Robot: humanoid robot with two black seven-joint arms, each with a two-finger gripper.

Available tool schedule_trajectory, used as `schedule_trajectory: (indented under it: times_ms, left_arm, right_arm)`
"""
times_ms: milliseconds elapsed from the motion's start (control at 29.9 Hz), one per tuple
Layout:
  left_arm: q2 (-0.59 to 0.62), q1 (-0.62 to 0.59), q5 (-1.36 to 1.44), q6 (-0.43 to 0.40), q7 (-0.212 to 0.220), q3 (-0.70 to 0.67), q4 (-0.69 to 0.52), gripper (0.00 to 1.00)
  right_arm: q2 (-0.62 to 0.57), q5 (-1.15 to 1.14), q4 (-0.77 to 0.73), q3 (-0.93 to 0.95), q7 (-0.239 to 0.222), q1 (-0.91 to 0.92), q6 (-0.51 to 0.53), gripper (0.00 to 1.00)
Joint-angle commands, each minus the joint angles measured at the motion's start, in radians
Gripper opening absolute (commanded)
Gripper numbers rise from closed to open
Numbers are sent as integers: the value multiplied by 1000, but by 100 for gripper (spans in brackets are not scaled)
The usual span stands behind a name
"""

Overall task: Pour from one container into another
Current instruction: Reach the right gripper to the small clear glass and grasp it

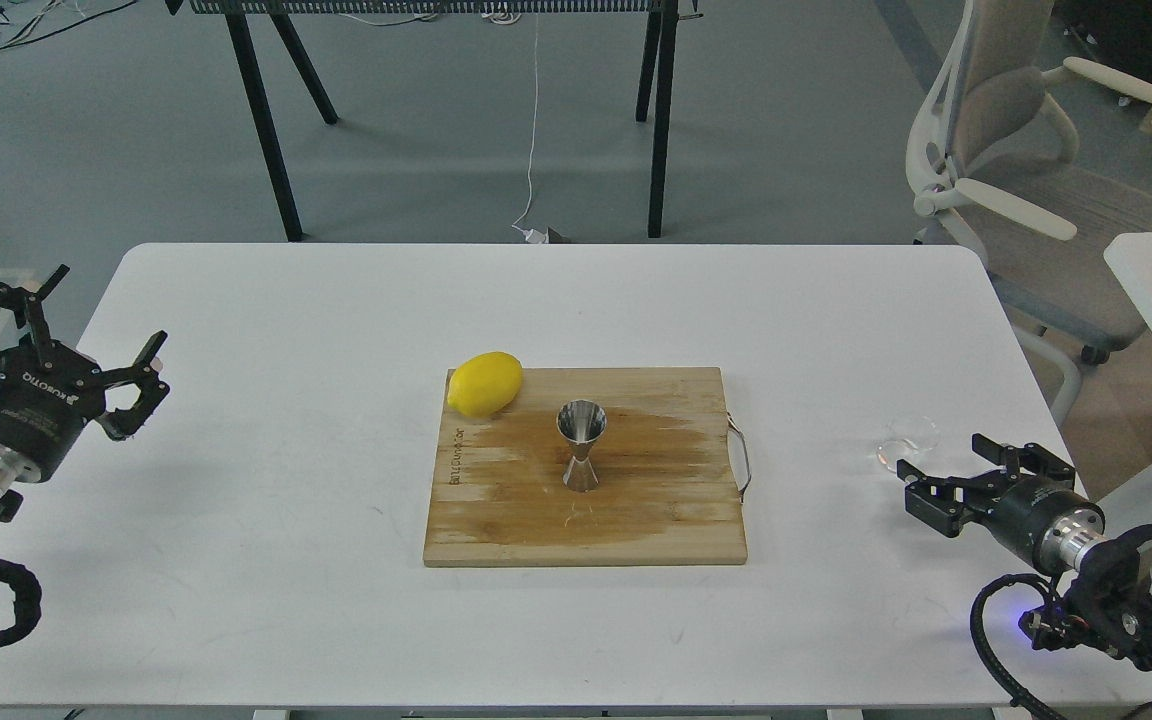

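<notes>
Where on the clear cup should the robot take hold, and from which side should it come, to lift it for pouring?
Grip the clear cup across its side wall, below the thin rim, coming in level from the right. It appears to stand upright on the table, right of the cutting board, and the open right end effector is just beside it. A side grip probably leaves the mouth free to tip toward the jigger.

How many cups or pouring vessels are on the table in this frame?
2. The steel jigger stands upright on the cutting board; the clear cup sits right of the board, by the right gripper.
</notes>
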Motion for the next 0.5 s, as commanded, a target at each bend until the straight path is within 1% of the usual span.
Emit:
schedule_trajectory:
  times_ms: [0,334,468]
  left_arm:
    - [-5,3,0,0,0,0,4,99]
    - [-7,5,2,0,0,0,12,99]
    - [-7,6,0,0,0,0,13,99]
  right_arm:
    - [27,-2,-47,-3,-1,36,4,99]
    - [70,-12,-95,-26,2,82,-4,98]
    - [81,-44,-102,-25,3,82,-6,91]
